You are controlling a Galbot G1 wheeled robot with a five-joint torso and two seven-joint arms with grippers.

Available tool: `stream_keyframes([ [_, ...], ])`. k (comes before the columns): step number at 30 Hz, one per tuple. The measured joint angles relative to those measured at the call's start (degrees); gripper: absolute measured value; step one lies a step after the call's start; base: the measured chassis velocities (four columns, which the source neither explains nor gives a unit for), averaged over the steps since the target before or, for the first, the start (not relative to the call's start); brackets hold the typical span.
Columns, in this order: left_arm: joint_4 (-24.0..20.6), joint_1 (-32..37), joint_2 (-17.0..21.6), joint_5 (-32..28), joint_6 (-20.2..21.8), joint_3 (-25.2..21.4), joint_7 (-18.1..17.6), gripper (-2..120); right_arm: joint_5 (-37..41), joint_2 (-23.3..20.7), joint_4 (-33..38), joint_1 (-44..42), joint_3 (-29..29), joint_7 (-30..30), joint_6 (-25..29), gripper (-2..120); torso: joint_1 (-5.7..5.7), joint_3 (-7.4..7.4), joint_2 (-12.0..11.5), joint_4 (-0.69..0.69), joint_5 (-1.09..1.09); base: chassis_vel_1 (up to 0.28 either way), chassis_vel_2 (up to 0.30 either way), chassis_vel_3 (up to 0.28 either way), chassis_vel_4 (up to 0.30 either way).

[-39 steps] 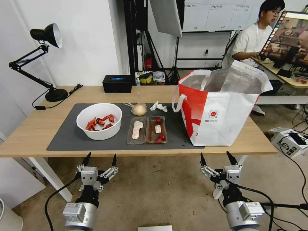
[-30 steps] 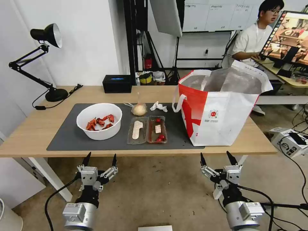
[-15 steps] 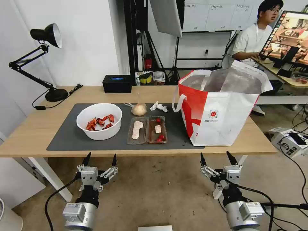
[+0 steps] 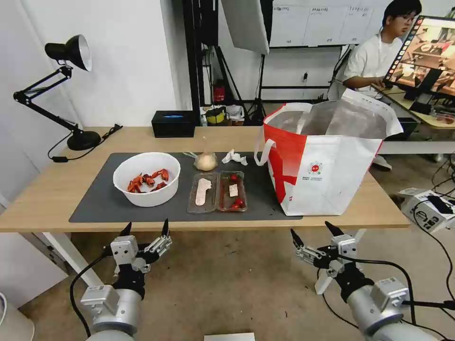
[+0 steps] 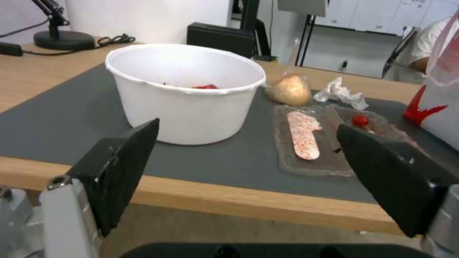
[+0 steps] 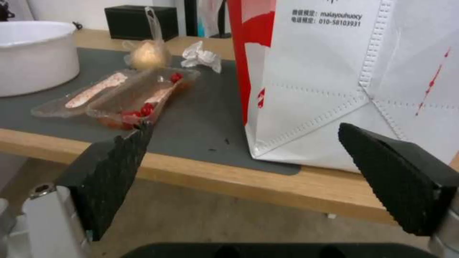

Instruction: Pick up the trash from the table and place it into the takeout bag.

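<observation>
At the centre of the head view a light-wood counter [image 4: 47, 189] on white legs carries a dark grey mat [image 4: 104, 201], and on it a white bowl [image 4: 147, 179] holds red shells, a clear tray [image 4: 217, 191] holds red scraps and a pale speckled strip, a clear bag [image 4: 205, 161] wraps a beige lump, and a tissue [image 4: 234, 157] is white. To the right stands the takeout bag [image 4: 327, 175], white with a red panel, white handles, silver lining and a small red round logo. A black tissue box [image 4: 173, 123] and black lamp [image 4: 66, 52] sit upper left, while at the bottom the left hand [image 4: 145, 229] and right hand [image 4: 313, 231] are silver with black fingertips.
</observation>
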Motion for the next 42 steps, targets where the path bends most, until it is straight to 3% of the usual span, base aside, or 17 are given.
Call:
stream_keyframes([
  [15, -0.04, 0.74, -0.89, 0.06, -0.12, 0.27, 0.69, 100, -0.31, 0.35, -0.7, 0.61, -0.79, -0.3, 0.81, 100, 0.0, 0.0, 0.0, 0.0, 0.0, 0.0, 0.0, 0.0, 0.0],
  [21, -1.37, 0.63, -0.67, -6.54, 1.13, 0.64, 0.31, 100, -0.28, 0.19, -1.16, 1.17, -1.04, -0.29, 0.84, 100, 0.0, 0.0, 0.0, 0.0, 0.0, 0.0, 0.0, 0.0, 0.0],
  [23, -1.81, -0.38, -0.17, -12.26, 2.43, 0.57, -0.98, 100, -0.28, 0.23, -1.41, 1.43, -1.37, -0.23, 0.86, 100, 0.0, 0.0, 0.0, 0.0, 0.0, 0.0, 0.0, 0.0, 0.0],
  [24, -2.25, -1.35, 0.17, -18.43, 3.97, 0.48, -2.8, 100, -0.3, 0.27, -1.47, 1.49, -1.57, -0.2, 0.86, 100, 0.0, 0.0, 0.0, 0.0, 0.0, 0.0, 0.0, 0.0, 0.0],
  [25, -2.25, -1.35, 0.17, -18.43, 3.97, 0.48, -2.8, 100, -0.3, 0.27, -1.47, 1.49, -1.57, -0.2, 0.86, 100, 0.0, 0.0, 0.0, 0.0, 0.0, 0.0, 0.0, 0.0, 0.0],
  [27, -3.49, -3.93, 0.71, -30.88, 7.55, 0.49, -8.55, 100, -0.43, 0.3, -1.59, 1.52, -1.9, -0.16, 0.87, 100, 0.0, 0.0, 0.0, 0.01, -0.01, 0.0, 0.0, 0.0, 0.0],
  [28, -3.49, -3.93, 0.71, -30.88, 7.55, 0.49, -8.55, 100, -0.43, 0.3, -1.59, 1.52, -1.9, -0.16, 0.87, 100, 0.0, 0.0, 0.0, 0.01, -0.01, 0.0, 0.0, 0.0, 0.0],
  [29, -4.03, -5.86, 1.14, -37.53, 9.12, 0.48, -11.99, 100, -0.51, 0.31, -1.79, 1.57, -2.11, -0.11, 0.91, 100, 0.0, 0.0, 0.0, -0.01, 0.0, 0.0, 0.0, 0.0, 0.0],
  [31, -4.26, -7.54, 1.53, -43.01, 9.91, 0.26, -14.58, 100, -0.54, 0.3, -2.01, 1.7, -2.35, -0.06, 0.95, 100, 0.0, 0.0, 0.0, -0.01, -0.01, 0.0, 0.0, 0.0, 0.0],
  [32, -4.26, -7.54, 1.53, -43.01, 9.91, 0.26, -14.58, 100, -0.54, 0.3, -2.01, 1.7, -2.35, -0.06, 0.95, 100, 0.0, 0.0, 0.0, -0.01, -0.01, 0.0, 0.0, 0.0, 0.0],
  [37, -4.3, -10.79, 2.14, -54.1, 10.0, -0.24, -20.2, 100, -0.62, -0.16, -2.83, 2.48, -3.48, 0.18, 0.97, 100, 0.0, 0.0, 0.0, 0.01, -0.01, 0.0, 0.0, 0.0, 0.0],
  [42, -4.07, -12.16, 2.14, -58.38, 8.45, -0.02, -21.45, 100, -0.74, -0.33, -3.09, 2.77, -4.06, 0.46, 0.96, 100, 0.0, 0.0, 0.0, 0.01, 0.0, 0.0, 0.0, 0.0, 0.0],
])
